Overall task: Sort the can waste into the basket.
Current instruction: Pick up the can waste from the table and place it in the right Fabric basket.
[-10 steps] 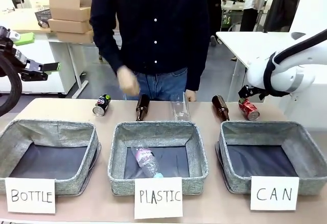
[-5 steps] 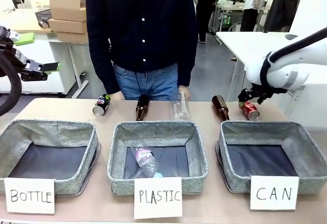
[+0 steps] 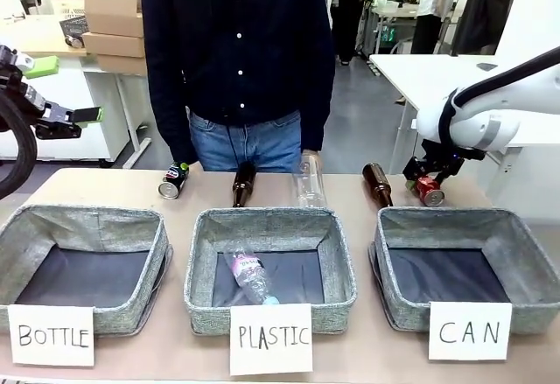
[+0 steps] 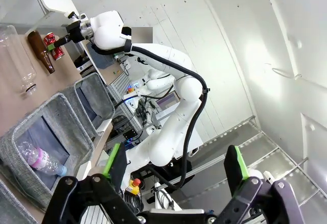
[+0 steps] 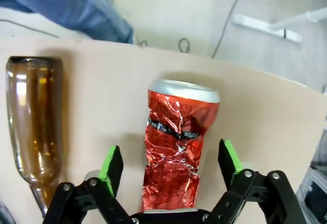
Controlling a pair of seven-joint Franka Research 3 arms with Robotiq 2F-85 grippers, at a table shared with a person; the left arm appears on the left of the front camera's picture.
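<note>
A crushed red can [image 5: 175, 147] lies on the table between the green pads of my right gripper [image 5: 171, 164], with a gap on each side; the jaws are open around it. From the front, the right gripper [image 3: 426, 174] reaches down over that red can [image 3: 430, 192] behind the CAN basket [image 3: 525, 248]. The dark can [image 3: 173, 179] lies at the far left, behind the BOTTLE basket. My left gripper [image 3: 63, 91] hangs open and empty at the left, high off the table; its own view shows the left gripper [image 4: 173, 163] with jaws wide apart.
A brown bottle [image 5: 31, 117] lies right beside the red can. A second brown bottle [image 3: 243, 183] and a clear plastic bottle [image 3: 308, 183] lie behind the PLASTIC basket [image 3: 271, 222], which holds one plastic bottle. A person stands at the far edge.
My right gripper has come down around the red can and its jaws have narrowed. The person's hand is still at the table edge beside the clear plastic bottle. The left arm has not moved.
</note>
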